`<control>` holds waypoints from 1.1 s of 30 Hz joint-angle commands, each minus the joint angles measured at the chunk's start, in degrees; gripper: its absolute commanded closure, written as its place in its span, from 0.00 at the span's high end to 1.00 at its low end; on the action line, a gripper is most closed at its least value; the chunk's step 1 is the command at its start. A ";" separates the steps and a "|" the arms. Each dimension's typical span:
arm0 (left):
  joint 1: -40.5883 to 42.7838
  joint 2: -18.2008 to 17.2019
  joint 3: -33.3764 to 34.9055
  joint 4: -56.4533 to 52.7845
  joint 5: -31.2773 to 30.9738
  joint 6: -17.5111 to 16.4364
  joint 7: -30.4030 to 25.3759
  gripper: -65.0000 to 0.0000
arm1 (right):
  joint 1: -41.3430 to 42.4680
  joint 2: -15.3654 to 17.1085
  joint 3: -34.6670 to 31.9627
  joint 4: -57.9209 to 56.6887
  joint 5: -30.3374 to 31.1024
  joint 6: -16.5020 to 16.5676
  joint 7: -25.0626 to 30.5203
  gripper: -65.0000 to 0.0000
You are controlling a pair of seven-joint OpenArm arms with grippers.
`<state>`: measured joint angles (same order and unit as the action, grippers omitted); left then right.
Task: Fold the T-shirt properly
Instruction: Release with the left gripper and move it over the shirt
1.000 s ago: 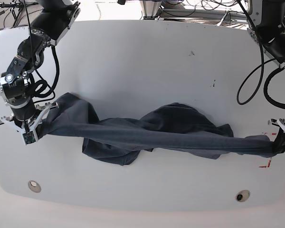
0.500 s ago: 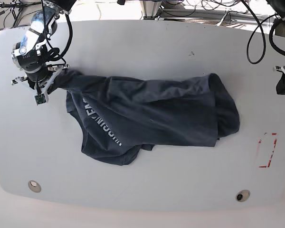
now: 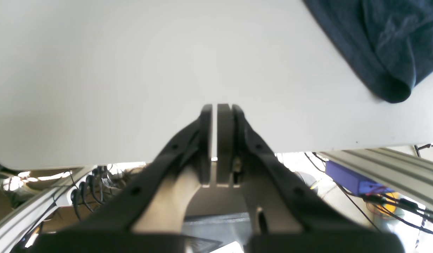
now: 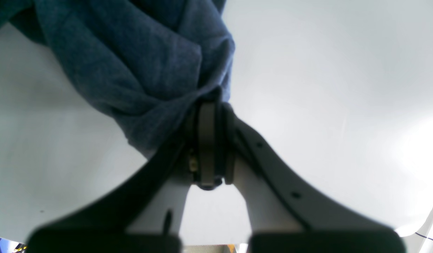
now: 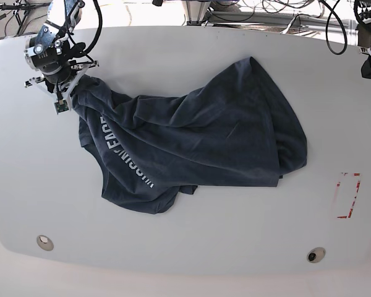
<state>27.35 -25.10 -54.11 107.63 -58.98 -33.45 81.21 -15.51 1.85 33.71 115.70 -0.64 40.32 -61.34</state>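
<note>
On the white counter point(image 5: 191, 247) I see the shirt point(image 5: 198, 142) spread loosely and rumpled across the middle, white lettering running down its left part in the base view. Right gripper point(image 4: 209, 105), at that view's upper left, pinches a bunched corner of the cloth, jaws pressed tight on it. Left gripper point(image 3: 216, 107) sits at the far right edge by the counter's rim, jaws pressed together with nothing between them; a rolled hem of the shirt lies well apart from it. Red tape outline point(image 5: 348, 195) near the right side, bare
</note>
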 commanded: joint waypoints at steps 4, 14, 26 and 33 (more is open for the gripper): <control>0.12 -1.05 -0.27 0.89 -1.02 0.00 -1.21 0.00 | 0.17 -0.48 0.35 1.00 0.16 -0.32 0.90 0.00; -3.31 2.64 4.48 0.98 -1.11 0.35 -1.21 0.00 | -1.06 -0.48 0.26 1.00 0.34 -0.32 1.08 0.00; -9.38 13.19 15.38 0.54 2.23 0.35 -1.21 0.45 | -1.33 -0.75 0.09 0.83 0.34 -0.32 4.24 0.00; -9.55 17.76 18.11 0.45 9.62 0.35 -1.21 0.60 | -1.33 -0.75 0.09 0.83 0.34 -0.32 4.42 0.00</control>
<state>17.96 -7.90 -36.45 107.28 -50.30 -33.04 80.95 -17.06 0.62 33.67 115.57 -0.62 40.29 -58.08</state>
